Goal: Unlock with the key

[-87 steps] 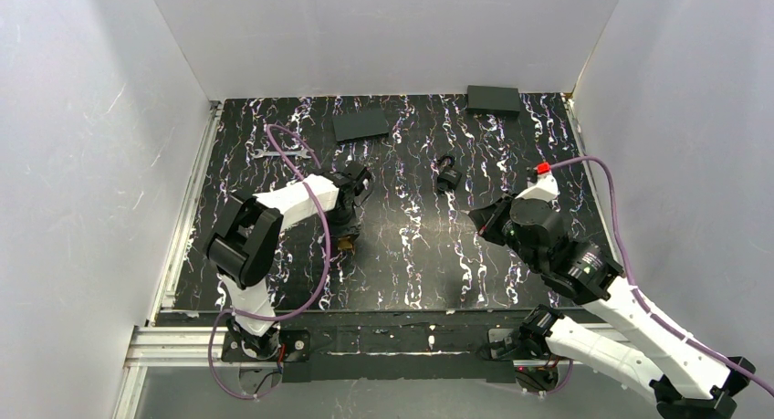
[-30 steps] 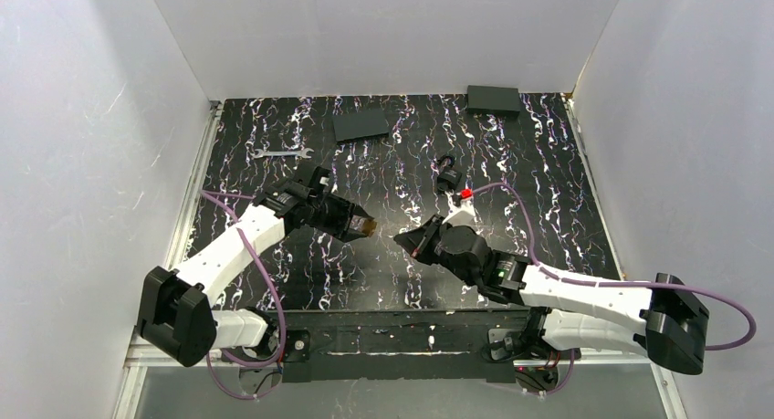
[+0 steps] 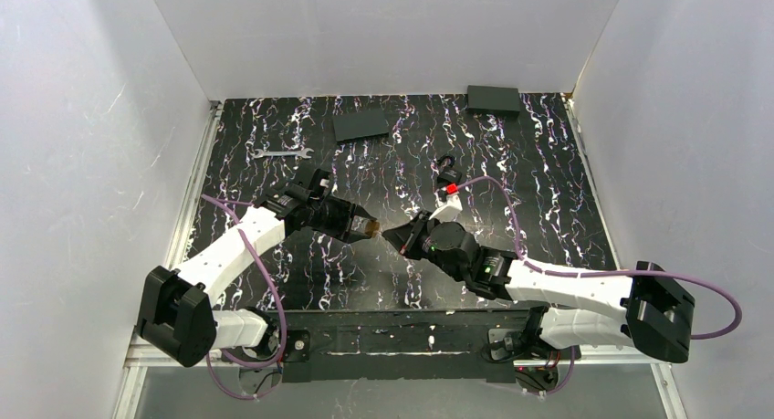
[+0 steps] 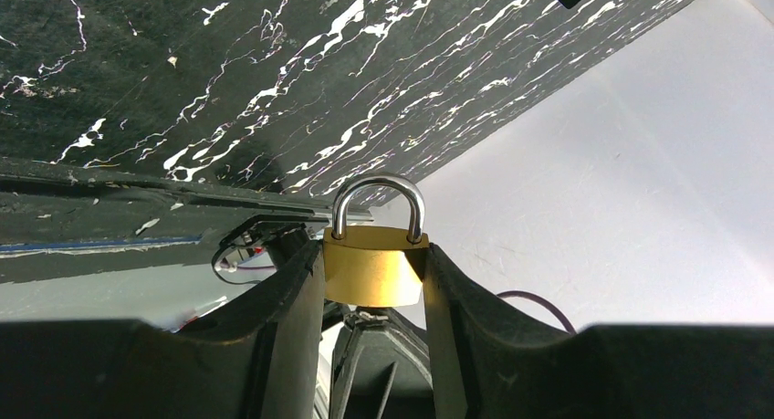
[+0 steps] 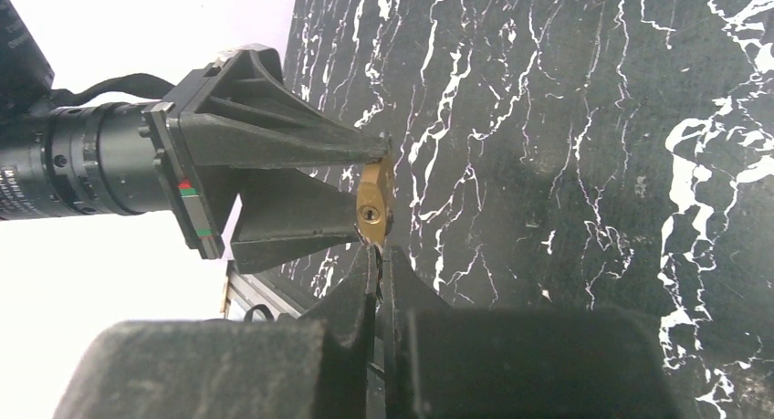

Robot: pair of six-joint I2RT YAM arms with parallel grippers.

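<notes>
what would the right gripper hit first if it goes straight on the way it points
Most likely the padlock, clamped in the left gripper. The right gripper points at its keyhole end, which sits just ahead of the fingertips. The exact gap is hard to judge.

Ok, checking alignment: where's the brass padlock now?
The brass padlock is clamped in the left gripper, centre of the top view, keyhole end beside the right gripper.
</notes>
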